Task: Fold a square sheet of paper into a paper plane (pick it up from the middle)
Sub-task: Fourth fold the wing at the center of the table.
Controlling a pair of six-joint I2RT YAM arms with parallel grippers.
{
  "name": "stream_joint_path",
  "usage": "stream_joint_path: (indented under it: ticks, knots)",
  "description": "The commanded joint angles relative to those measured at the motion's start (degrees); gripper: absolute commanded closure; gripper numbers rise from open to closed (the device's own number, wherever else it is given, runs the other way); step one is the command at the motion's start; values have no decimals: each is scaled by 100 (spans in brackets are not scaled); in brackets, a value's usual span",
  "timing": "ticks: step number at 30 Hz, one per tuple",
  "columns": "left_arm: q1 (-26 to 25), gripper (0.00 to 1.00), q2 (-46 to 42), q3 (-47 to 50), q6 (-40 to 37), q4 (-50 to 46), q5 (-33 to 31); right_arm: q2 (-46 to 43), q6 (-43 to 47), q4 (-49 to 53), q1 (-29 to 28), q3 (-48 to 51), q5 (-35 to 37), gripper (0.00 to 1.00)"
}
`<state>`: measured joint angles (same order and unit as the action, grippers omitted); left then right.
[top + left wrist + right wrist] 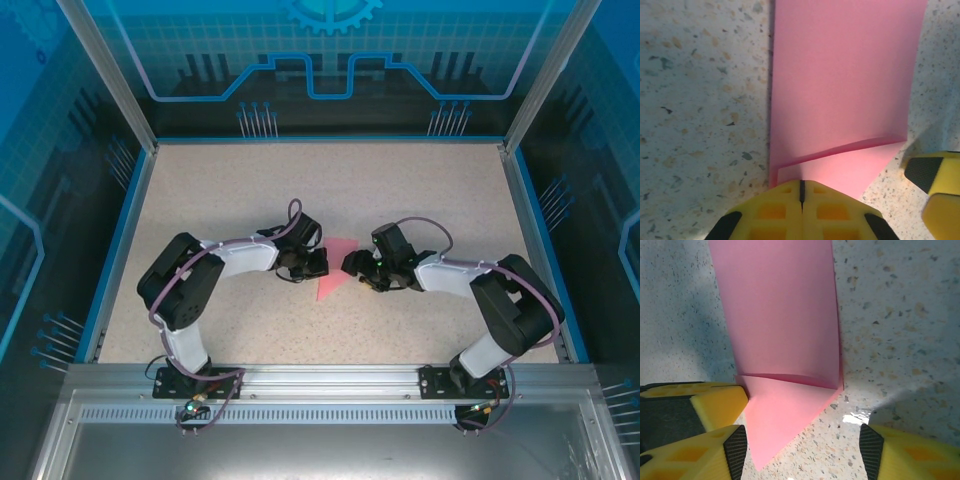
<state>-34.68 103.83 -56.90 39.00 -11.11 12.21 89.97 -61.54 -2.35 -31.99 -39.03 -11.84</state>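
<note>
The pink square sheet of paper (335,268) lies partly folded at the middle of the table, between my two grippers. In the left wrist view the sheet (840,75) has an upper layer curling up over a triangular lower flap. My left gripper (801,186) is shut on the sheet's near edge, at the end of the crease; from above it (317,263) sits at the paper's left side. My right gripper (802,450) stands open, and the flap's pointed tip of the sheet (780,315) lies between its fingers. From above it (353,266) is at the paper's right side.
The speckled table (250,180) is boxed in by a blue rim and transparent walls with metal posts (105,75). A metal rail (320,380) carrying both arm bases runs along the near edge. The two grippers are close together, a finger of the right one (935,175) beside the left.
</note>
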Motion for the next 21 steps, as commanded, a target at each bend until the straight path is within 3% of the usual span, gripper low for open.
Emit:
stream_joint_path:
  ticks: [1, 15, 21]
  knots:
    - [-12, 100, 109, 147, 72, -135, -156, -127, 34, 14, -66, -122, 181, 37]
    - [-3, 100, 146, 223, 204, -242, -315, 156, 45, 9, -93, -368, 85, 53]
    - [1, 100, 146, 224, 213, -272, -333, 273, -7, 118, -102, -439, 168, 55]
